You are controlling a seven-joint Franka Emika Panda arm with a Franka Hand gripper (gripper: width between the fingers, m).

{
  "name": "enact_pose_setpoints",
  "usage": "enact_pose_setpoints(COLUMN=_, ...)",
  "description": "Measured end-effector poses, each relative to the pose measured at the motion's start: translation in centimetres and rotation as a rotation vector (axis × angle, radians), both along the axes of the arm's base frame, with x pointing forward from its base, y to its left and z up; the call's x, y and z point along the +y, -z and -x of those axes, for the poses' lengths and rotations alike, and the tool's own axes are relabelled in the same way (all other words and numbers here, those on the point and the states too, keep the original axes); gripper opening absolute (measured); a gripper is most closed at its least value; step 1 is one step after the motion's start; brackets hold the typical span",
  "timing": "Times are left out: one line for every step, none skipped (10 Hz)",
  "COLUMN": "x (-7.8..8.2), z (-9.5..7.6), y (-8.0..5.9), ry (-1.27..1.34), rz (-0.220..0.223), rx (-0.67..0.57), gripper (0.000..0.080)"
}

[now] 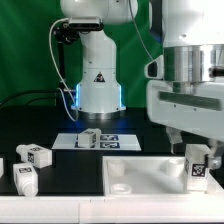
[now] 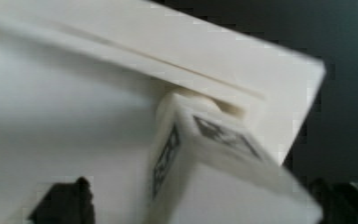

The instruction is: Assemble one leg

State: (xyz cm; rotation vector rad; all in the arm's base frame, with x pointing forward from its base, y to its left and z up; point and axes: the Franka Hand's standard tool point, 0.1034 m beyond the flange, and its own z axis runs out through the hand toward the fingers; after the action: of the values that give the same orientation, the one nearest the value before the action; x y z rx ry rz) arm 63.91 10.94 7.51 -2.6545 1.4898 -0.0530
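Observation:
My gripper (image 1: 196,160) is open around a leg (image 1: 198,174), a small white oblong block with black-and-white tag marks. The leg stands upright at the near corner of the large flat white slab (image 1: 135,178) on the exterior view's right. In the wrist view the leg (image 2: 215,160) runs between my dark fingertips (image 2: 62,200), and its far end meets the slab (image 2: 87,110) close to the slab's edge. I cannot tell whether that end sits in a socket. My gripper (image 2: 202,208) shows only at the frame's edge.
Two more legs (image 1: 35,155) (image 1: 25,179) lie on the black table at the exterior view's left, and part of a third (image 1: 2,166) shows at the frame edge. Another leg (image 1: 90,138) rests on the marker board (image 1: 118,141) before the robot base (image 1: 97,85).

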Motion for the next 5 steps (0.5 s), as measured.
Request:
enact_pose_setpoints(x=0.11, z=0.23, y=0.10, ry=-0.110, rz=0.002, rx=0.005, gripper=0.0638)
enact_pose_setpoints(x=0.00, z=0.19, y=0.10, ry=-0.161, rz=0.007, rx=0.000, gripper=0.0638)
enact_pose_setpoints(x=-0.05, z=0.18, y=0.11, ry=-0.228, rz=0.013, rx=-0.004, gripper=0.0648)
enact_pose_setpoints(x=-0.11, z=0.18, y=0.12, ry=-0.287, rz=0.018, rx=-0.008, gripper=0.0648)
enact_pose_setpoints(x=-0.04, z=0.12, y=0.06, ry=-0.423, rz=0.046, rx=-0.011, gripper=0.0648)
